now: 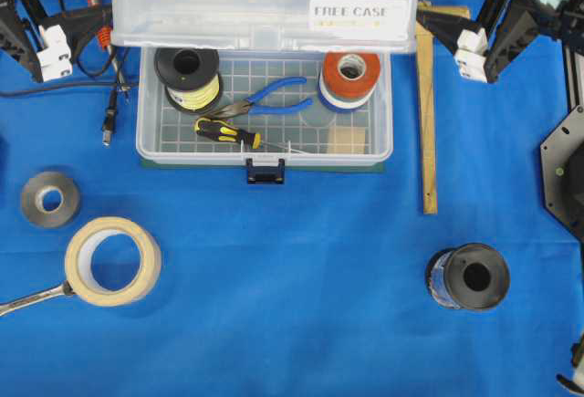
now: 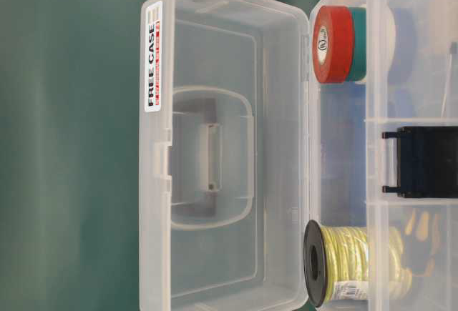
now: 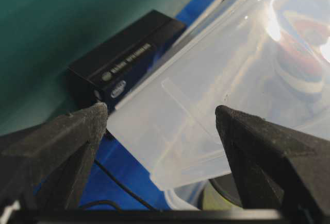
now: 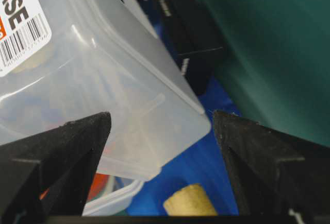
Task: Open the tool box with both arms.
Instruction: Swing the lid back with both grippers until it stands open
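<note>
The clear tool box [image 1: 182, 152] stands at the back middle with its lid [image 1: 228, 9] raised and its dark blue latch [image 1: 265, 172] hanging at the front. Inside lie a yellow wire spool [image 1: 189, 78], blue pliers [image 1: 269, 96], a screwdriver [image 1: 228, 132] and red tape [image 1: 351, 73]. My left gripper [image 1: 76, 45] hovers open by the lid's left end, touching nothing. In its wrist view the left gripper [image 3: 161, 108] frames the lid corner [image 3: 180, 147] close up. My right gripper [image 1: 456, 47] is open by the right end; the right gripper [image 4: 161, 113] holds nothing.
A dark box [image 3: 124, 62] lies behind the case. A wooden ruler [image 1: 426, 114] runs along the case's right side and a cable [image 1: 109, 119] lies at its left. In front sit a grey tape roll [image 1: 49, 199], masking tape [image 1: 112, 260], a wrench [image 1: 32, 299] and a black spool [image 1: 470, 276].
</note>
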Controlling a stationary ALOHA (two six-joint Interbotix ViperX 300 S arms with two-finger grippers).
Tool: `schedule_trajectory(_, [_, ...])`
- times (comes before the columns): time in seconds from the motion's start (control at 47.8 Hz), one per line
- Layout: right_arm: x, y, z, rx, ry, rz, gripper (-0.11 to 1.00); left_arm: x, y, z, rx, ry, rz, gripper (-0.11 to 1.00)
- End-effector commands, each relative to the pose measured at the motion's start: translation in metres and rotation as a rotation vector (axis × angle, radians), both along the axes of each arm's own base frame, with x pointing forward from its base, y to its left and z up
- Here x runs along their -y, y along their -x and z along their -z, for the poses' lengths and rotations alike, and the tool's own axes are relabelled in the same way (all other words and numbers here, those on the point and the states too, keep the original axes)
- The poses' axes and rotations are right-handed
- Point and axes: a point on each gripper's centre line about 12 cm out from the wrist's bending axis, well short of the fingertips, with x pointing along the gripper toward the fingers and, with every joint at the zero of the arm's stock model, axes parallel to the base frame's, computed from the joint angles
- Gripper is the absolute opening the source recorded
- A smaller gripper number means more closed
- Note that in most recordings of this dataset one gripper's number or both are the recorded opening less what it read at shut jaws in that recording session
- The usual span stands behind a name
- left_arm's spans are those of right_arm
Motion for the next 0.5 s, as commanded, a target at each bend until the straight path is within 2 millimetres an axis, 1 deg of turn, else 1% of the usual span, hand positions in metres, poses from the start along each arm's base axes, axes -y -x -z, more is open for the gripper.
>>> schedule_trajectory(0.0, [0.006, -0.008, -0.010, 0.030, 0.010, 0.007, 0.83, -0.006, -0.009, -0.021, 0.063, -0.038, -0.003, 0.86])
schedule_trajectory(0.355, [0.029, -0.009, -0.006, 0.017, 0.004, 0.075, 0.83, -0.029, -0.018, -0.014, 0.026, -0.020, -0.059, 0.86])
schedule_trajectory(0.481, [0.037, -0.009, -0.005, 0.007, 0.003, 0.098, 0.83, -0.037, -0.019, -0.013, -0.004, -0.045, -0.073, 0.86])
